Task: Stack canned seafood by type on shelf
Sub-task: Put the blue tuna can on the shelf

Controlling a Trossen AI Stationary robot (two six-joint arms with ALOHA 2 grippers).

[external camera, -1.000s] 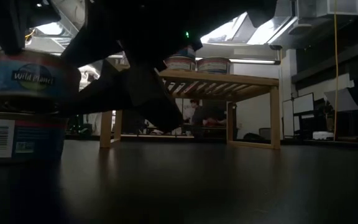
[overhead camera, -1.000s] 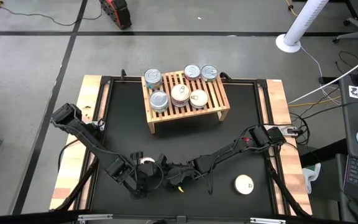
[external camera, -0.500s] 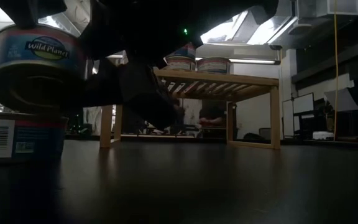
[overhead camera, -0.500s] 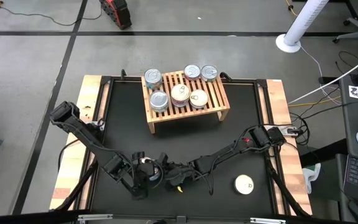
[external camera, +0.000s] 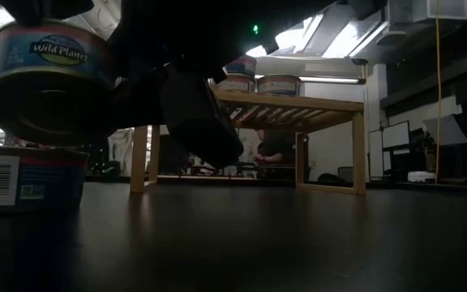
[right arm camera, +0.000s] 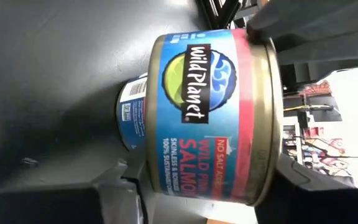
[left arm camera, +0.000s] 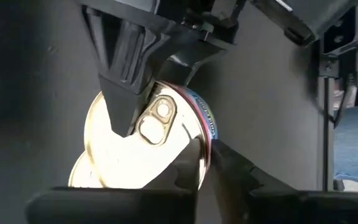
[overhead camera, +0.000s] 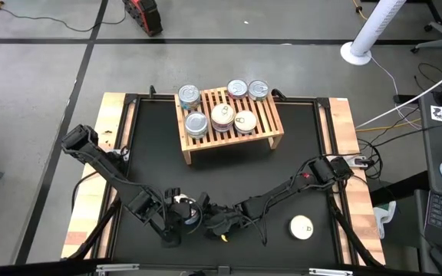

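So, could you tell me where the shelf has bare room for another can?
The shelf is bare along its front right slats, beside the three front cans. The back row is nearly full. Both grippers crowd the table's near left around the salmon can.

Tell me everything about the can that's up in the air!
The lifted can is a small round metal tin with a gold rim. Its label is blue and red, reads Wild Planet and names salmon. The lid is shiny, with a pull tab. It hangs tilted, off the black table, just above another can with a barcode. The left gripper and the right gripper both have fingers against it.
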